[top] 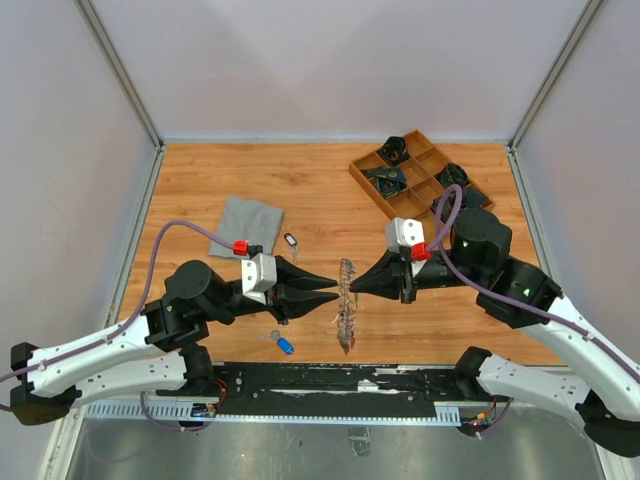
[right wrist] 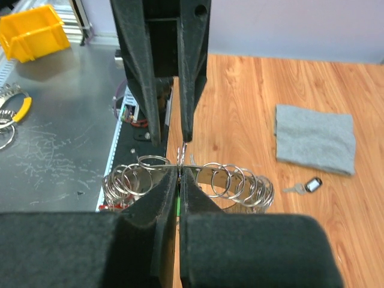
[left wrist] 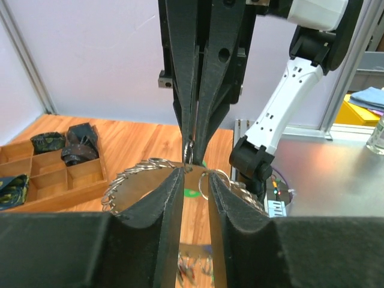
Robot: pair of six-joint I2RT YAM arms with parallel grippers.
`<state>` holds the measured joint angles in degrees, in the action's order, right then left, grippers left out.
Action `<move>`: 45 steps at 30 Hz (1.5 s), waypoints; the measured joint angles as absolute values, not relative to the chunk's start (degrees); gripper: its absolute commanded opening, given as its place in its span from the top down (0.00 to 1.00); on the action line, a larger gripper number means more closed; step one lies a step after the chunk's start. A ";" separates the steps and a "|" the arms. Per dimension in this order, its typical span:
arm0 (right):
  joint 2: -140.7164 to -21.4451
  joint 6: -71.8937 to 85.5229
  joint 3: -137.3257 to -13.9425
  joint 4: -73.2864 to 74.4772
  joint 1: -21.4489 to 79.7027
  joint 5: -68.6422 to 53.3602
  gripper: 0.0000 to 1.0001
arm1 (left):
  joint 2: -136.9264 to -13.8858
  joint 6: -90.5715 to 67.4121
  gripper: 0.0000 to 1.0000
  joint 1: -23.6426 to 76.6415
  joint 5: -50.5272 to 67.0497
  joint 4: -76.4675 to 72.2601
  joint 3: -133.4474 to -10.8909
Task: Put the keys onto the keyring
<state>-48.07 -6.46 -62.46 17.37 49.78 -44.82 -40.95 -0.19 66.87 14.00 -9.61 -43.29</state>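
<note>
**Operator:** Report the state of the right gripper [top: 356, 287].

**Technician:** Closed. Its fingertips are clamped on the rim of the keyring [top: 346, 300].

**Operator:** And the left gripper [top: 335, 291]?

**Technician:** Jaws slightly parted. Its tips face the right gripper from the opposite side of the rim, and the left wrist view shows a narrow gap between its fingers.

**Operator:** Where is the keyring?

**Technician:** It stands upright between both grippers, edge-on to the top camera, over the near middle of the desk [top: 200, 180]. I cannot tell whether its lowest keys touch the desk.

**Operator:** Any loose keys?

**Technician:** Two. A key with a black tag [top: 291, 240] lies just beside the grey cloth [top: 250, 222]. A key with a blue tag [top: 284, 345] lies near the front edge, left of the keyring. A wooden tray [top: 432, 158] sits at the far right
</note>
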 measured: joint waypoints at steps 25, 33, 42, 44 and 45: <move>-63.00 -23.18 -88.66 57.21 66.74 -16.40 1.00 | -46.54 2.61 0.59 66.87 13.56 -1.04 -48.58; -64.58 -24.05 -89.49 57.93 67.57 -14.28 1.00 | -48.05 3.29 0.59 66.87 15.64 -0.58 -49.82; -64.66 -24.14 -89.52 57.74 67.57 -14.02 1.00 | -49.84 4.27 0.67 66.87 16.36 0.36 -50.13; -64.66 -24.14 -89.52 57.74 67.57 -14.24 1.00 | -50.11 4.34 0.75 66.87 16.36 0.49 -50.33; -64.66 -24.14 -89.52 57.71 67.59 -14.41 1.00 | -50.17 4.54 0.79 66.87 16.34 0.54 -50.37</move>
